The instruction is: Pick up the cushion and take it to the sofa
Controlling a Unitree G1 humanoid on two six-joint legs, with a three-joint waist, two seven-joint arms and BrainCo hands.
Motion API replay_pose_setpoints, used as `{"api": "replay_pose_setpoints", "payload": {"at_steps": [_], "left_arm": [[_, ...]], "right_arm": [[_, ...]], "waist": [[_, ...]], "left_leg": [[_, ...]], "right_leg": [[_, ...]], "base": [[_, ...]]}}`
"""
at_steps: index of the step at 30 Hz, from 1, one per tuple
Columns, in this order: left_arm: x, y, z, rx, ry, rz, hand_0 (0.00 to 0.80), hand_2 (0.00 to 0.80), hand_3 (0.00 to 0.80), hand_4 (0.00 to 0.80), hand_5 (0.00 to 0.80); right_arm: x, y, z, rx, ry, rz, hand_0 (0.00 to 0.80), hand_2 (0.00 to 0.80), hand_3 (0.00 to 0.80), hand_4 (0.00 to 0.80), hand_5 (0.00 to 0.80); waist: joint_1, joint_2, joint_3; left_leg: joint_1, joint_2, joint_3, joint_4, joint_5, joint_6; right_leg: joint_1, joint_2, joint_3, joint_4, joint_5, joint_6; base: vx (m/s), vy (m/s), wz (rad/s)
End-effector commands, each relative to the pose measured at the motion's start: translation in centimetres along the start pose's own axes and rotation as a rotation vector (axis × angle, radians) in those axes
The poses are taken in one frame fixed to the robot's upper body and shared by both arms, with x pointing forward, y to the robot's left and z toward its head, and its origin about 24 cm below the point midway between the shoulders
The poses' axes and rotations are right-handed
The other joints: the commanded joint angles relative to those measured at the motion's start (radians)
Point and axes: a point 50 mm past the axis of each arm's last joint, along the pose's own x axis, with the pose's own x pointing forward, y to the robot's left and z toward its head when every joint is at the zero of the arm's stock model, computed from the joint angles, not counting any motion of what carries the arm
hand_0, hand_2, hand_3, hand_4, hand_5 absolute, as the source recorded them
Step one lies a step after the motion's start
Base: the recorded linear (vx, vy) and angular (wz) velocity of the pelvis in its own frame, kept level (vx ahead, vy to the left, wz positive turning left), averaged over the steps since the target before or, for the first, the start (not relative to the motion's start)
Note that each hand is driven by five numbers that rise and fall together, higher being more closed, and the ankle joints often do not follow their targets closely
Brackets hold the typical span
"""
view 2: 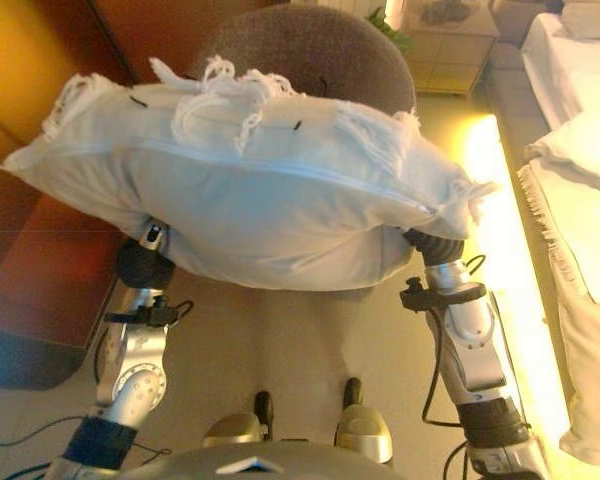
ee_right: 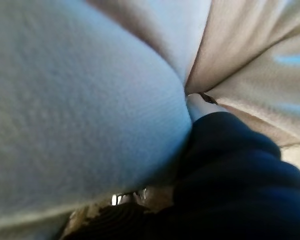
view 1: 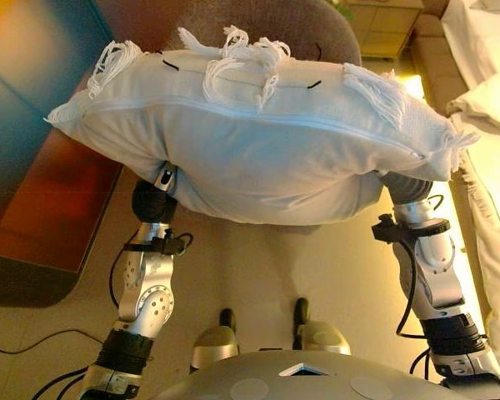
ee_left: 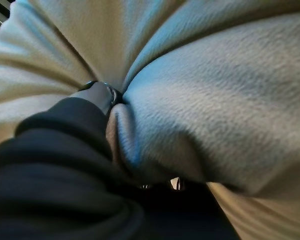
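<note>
I hold a white cushion (view 1: 258, 142) with tassels along its top edge, raised in front of me above the floor. Both hands grip it from below and are mostly hidden under it in the eye views. Only the left wrist cover (view 1: 154, 200), part of a left finger and the right wrist cover (view 1: 404, 187) show there. In the left wrist view my left hand (ee_left: 75, 145) digs into the cushion (ee_left: 205, 100), with fabric bulging over it. In the right wrist view my right hand (ee_right: 230, 165) is pressed into a fold of the cushion (ee_right: 75, 100) the same way.
A round brown upholstered chair (view 2: 310, 45) stands just behind the cushion. Dark red-brown furniture (view 1: 50, 200) runs along the left. White bedding with a pillow (view 1: 492, 100) lies at the right, and a small cabinet (view 1: 383, 25) stands at the far back.
</note>
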Motion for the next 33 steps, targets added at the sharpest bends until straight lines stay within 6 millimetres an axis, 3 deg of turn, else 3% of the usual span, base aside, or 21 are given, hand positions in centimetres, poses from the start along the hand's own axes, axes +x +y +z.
{"api": "replay_pose_setpoints", "payload": {"at_steps": [1,3,6,9,11,13,18,22,25,28,29,30,31,33], "left_arm": [[2.3,-5.4,2.5,-0.011,-0.152,-0.337,0.8,0.8,0.8,0.8,0.8],[2.0,-5.2,2.8,-0.01,-0.171,-0.33,0.8,0.8,0.8,0.8,0.8],[1.7,-4.7,3.1,0.015,-0.201,-0.31,0.8,0.8,0.8,0.8,0.8],[1.5,-4.3,3.3,0.027,-0.215,-0.292,0.8,0.8,0.8,0.8,0.8],[1.4,-4.3,3.5,0.031,-0.23,-0.285,0.8,0.8,0.8,0.8,0.8],[1.6,-4.5,3.5,0.015,-0.237,-0.285,0.8,0.8,0.8,0.8,0.8],[1.9,-5.1,3.1,0.004,-0.232,-0.288,0.8,0.8,0.8,0.8,0.8],[1.5,-4.9,2.6,-0.01,-0.213,-0.26,0.8,0.8,0.8,0.8,0.8],[1.1,-4.9,2.6,-0.011,-0.215,-0.246,0.8,0.8,0.8,0.8,0.8],[1.0,-4.8,2.5,-0.012,-0.216,-0.236,0.8,0.8,0.8,0.8,0.8],[1.1,-4.7,2.5,-0.012,-0.217,-0.237,0.8,0.8,0.8,0.8,0.8],[1.2,-4.8,2.6,-0.012,-0.216,-0.239,0.8,0.8,0.8,0.8,0.8],[1.3,-4.7,2.6,-0.009,-0.212,-0.24,0.8,0.8,0.8,0.8,0.8],[1.5,-4.4,2.8,-0.006,-0.197,-0.235,0.8,0.8,0.8,0.8,0.8]], "right_arm": [[1.4,2.2,3.4,0.026,-0.198,0.105,0.8,0.8,0.8,0.8,0.8],[1.4,2.2,3.6,0.033,-0.21,0.121,0.8,0.8,0.8,0.8,0.8],[1.2,2.5,3.4,0.04,-0.218,0.151,0.8,0.8,0.8,0.8,0.8],[1.2,2.7,3.2,0.052,-0.22,0.163,0.8,0.8,0.8,0.8,0.8],[1.3,3.1,3.2,0.053,-0.227,0.176,0.8,0.8,0.8,0.8,0.8],[1.7,3.6,3.3,0.041,-0.234,0.176,0.8,0.8,0.8,0.8,0.8],[1.8,3.7,3.1,0.033,-0.218,0.169,0.8,0.8,0.8,0.8,0.8],[1.5,4.0,2.6,0.051,-0.186,0.172,0.8,0.8,0.8,0.8,0.8],[1.2,3.9,2.5,0.063,-0.174,0.184,0.8,0.8,0.8,0.8,0.8],[0.9,3.5,2.4,0.077,-0.164,0.188,0.8,0.8,0.8,0.8,0.8],[0.8,3.4,2.5,0.076,-0.165,0.183,0.8,0.8,0.8,0.8,0.8],[0.8,3.3,2.5,0.074,-0.165,0.179,0.8,0.8,0.8,0.8,0.8],[0.8,3.3,2.4,0.068,-0.165,0.17,0.8,0.8,0.8,0.8,0.8],[0.8,3.0,2.3,0.077,-0.163,0.144,0.8,0.8,0.8,0.8,0.8]], "waist": [[0.009,-0.037,-0.052],[0.006,-0.056,-0.034],[0.006,-0.079,0.017],[0.017,-0.076,0.056],[0.037,-0.061,0.075],[0.057,-0.042,0.092],[0.087,0.001,0.087],[0.113,0.019,0.086],[0.116,0.023,0.094],[0.112,0.025,0.102],[0.111,0.025,0.106],[0.111,0.016,0.104],[0.112,0.011,0.095],[0.121,-0.004,0.078]], "left_leg": [[-0.022,-0.001,-0.01,0.076,-0.098,0.012],[-0.062,0.007,0.008,0.228,-0.134,0.009],[-0.17,0.039,0.013,0.487,-0.113,0.025],[-0.222,0.014,-0.011,0.569,-0.109,0.043],[-0.256,-0.038,-0.048,0.521,-0.071,0.042],[-0.275,-0.059,-0.059,0.436,-0.028,0.034],[-0.297,-0.056,-0.099,0.182,0.113,0.003],[-0.306,-0.019,-0.158,0.016,0.206,-0.034],[-0.336,0.013,-0.177,-0.001,0.212,-0.047],[-0.342,0.04,-0.16,0.002,0.212,-0.052],[-0.346,0.046,-0.145,0.02,0.209,-0.052],[-0.341,0.039,-0.122,0.03,0.146,-0.036],[-0.34,0.035,-0.09,0.043,0.129,-0.033],[-0.352,0.013,-0.08,0.103,0.123,-0.015]], "right_leg": [[0.081,0.029,-0.026,0.051,-0.163,-0.017],[0.066,0.019,-0.021,0.08,-0.166,-0.031],[0.052,0.018,-0.001,0.13,-0.169,-0.063],[0.064,0.035,0.029,0.157,-0.178,-0.07],[0.076,0.058,0.054,0.171,-0.197,-0.07],[0.098,0.083,0.074,0.171,-0.218,-0.072],[0.163,0.141,0.109,0.206,-0.293,-0.077],[0.216,0.172,0.147,0.271,-0.375,-0.096],[0.223,0.176,0.155,0.341,-0.433,-0.104],[0.219,0.162,0.142,0.421,-0.488,-0.099],[0.22,0.153,0.133,0.447,-0.506,-0.093],[0.214,0.13,0.121,0.471,-0.502,-0.081],[0.22,0.104,0.101,0.498,-0.498,-0.064],[0.24,0.063,0.087,0.543,-0.457,-0.03]], "base": [[-0.043,-0.117,-0.02],[-0.062,-0.149,-0.04],[-0.049,-0.187,-0.17],[0.044,-0.076,-0.45],[0.096,-0.011,-0.63],[0.14,-0.003,-0.95],[0.337,0.017,0.07],[0.518,0.04,0.06],[0.509,0.116,-0.32],[0.56,0.181,-0.46],[0.568,0.206,-0.6],[0.61,0.243,-0.49],[0.585,0.241,-0.27],[0.626,0.212,-0.1]]}}
